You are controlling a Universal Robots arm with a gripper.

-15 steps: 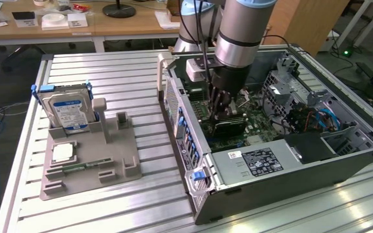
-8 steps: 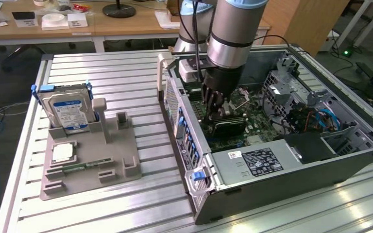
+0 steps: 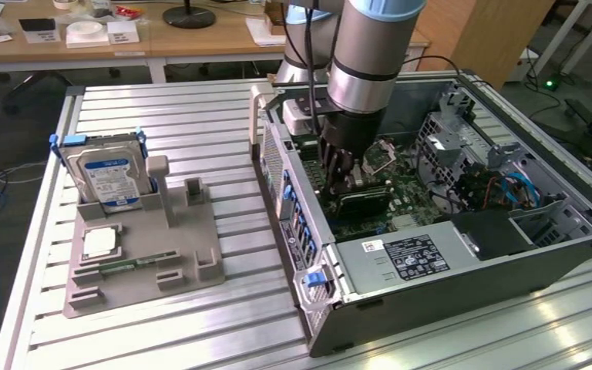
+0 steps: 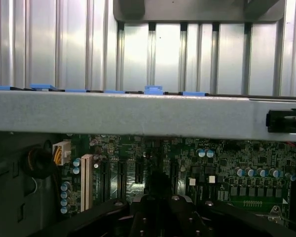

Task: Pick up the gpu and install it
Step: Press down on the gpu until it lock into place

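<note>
the gpu point(image 3: 363, 202) sits just below the pincer point(image 3: 339, 179), down among the motherboard point(image 3: 412, 193) slots inside the open computer case point(image 3: 461, 254). it looks about seated, so little seems left. its long axis runs toward the exterior view's right. the pincer is shut; i cannot tell its hold.

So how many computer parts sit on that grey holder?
3: a blue-labelled hard drive upright at the far end, a square silver chip flat in front, a narrow green memory stick nearer the front. Something small could be hidden behind the drive.
</note>
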